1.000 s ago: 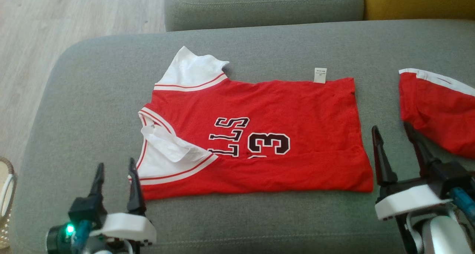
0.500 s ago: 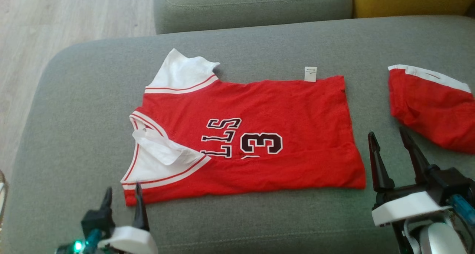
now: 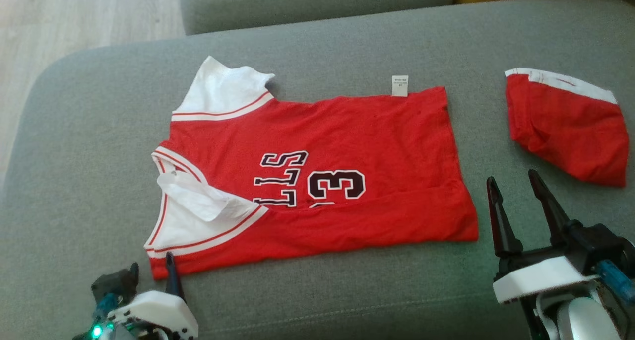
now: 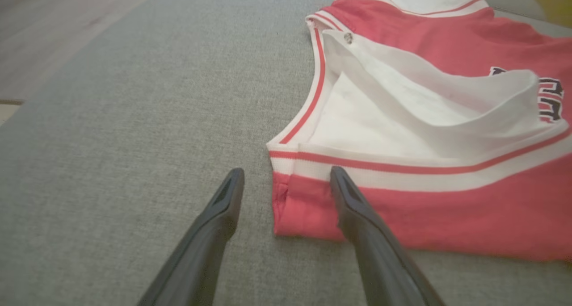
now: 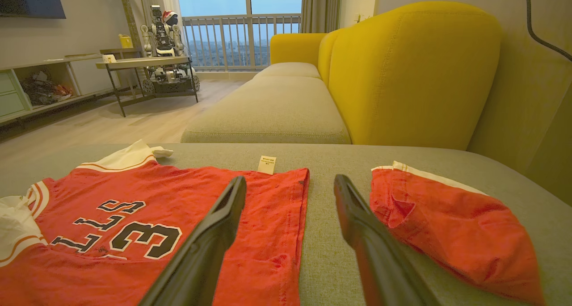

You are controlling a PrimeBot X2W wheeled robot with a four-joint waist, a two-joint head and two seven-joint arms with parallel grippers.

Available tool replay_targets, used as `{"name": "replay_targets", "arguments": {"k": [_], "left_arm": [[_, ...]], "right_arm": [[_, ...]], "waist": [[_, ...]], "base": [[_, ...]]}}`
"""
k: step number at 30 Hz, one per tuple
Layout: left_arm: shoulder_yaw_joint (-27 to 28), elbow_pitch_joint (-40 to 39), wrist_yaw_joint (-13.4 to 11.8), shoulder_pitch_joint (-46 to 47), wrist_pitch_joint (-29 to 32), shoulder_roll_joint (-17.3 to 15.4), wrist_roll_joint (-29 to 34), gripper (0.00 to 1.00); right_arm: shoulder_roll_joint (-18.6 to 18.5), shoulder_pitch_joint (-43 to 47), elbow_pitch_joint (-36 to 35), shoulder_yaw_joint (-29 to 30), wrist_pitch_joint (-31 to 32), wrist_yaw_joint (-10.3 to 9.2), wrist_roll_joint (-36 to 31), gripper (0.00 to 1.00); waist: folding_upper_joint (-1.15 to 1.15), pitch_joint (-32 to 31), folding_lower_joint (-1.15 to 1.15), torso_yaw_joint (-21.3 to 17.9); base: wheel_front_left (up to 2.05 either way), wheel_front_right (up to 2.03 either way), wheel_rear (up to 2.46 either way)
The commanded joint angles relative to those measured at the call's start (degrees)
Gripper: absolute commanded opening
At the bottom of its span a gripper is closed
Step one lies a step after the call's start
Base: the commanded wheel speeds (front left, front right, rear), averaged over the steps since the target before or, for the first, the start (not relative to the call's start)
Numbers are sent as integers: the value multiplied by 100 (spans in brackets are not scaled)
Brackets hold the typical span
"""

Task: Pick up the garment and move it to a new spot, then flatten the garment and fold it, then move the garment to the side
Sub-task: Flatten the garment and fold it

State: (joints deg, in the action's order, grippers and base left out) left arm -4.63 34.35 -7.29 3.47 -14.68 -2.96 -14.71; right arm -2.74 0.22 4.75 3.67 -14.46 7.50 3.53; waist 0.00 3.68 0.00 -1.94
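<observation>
A: Head view?
B: Grey fabric sofa cushion [image 3: 317,300]; a red jersey with white trim [image 3: 347,131] lay flat mid-frame. The left gripper [image 3: 152,260], lower left, and right gripper [image 3: 512,176], lower right, gaped empty.
A: Left wrist view?
B: One finger [image 4: 362,225] over the jersey's corner, one over cushion. A shallow pinch might catch one layer.
A: Right wrist view?
B: A crumpled red garment [image 5: 456,225] lay right; it could snag.

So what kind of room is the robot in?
Most likely a home living room: the red jersey lies on a grey sofa, a yellow sofa back rises beyond, and a big window opens onto a railed balcony.
</observation>
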Motion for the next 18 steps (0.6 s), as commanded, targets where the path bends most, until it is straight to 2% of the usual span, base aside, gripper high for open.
{"name": "replay_targets", "arguments": {"k": [1, 6, 13, 14, 15, 16, 18], "left_arm": [[242, 22, 72, 289, -31, -14, -110, 100], [175, 546, 224, 506, -31, -41, -98, 100], [183, 1049, 279, 733, -29, -43, -151, 100], [165, 1134, 326, 766, -25, -41, -170, 87], [146, 1207, 388, 801, -22, -40, -194, 32], [120, 1273, 446, 831, -20, -39, -205, 0], [100, 1341, 505, 887, -22, -43, -220, 0]], "right_arm": [[-14, -237, -212, -133, -53, -1, 25, 100], [-14, -276, -182, -118, -53, -1, 14, 100], [-14, -298, -153, -97, -53, -1, 19, 100], [-14, -298, -148, -97, -53, -1, 17, 100], [-14, -298, -143, -95, -53, -1, 18, 100], [-14, -297, -130, -86, -53, -1, 27, 100], [-14, -284, -29, -67, -53, -1, 94, 100]], "waist": [[0, 65, 0, -44], [0, 132, 0, -87], [0, 162, 0, -97], [0, 161, 0, -95], [0, 164, 0, -93], [0, 165, 0, -88], [0, 158, 0, -72]], "base": [[0, 0, 0], [0, 0, 0], [0, 0, 0], [0, 0, 0], [0, 0, 0], [0, 0, 0], [0, 0, 0]]}}
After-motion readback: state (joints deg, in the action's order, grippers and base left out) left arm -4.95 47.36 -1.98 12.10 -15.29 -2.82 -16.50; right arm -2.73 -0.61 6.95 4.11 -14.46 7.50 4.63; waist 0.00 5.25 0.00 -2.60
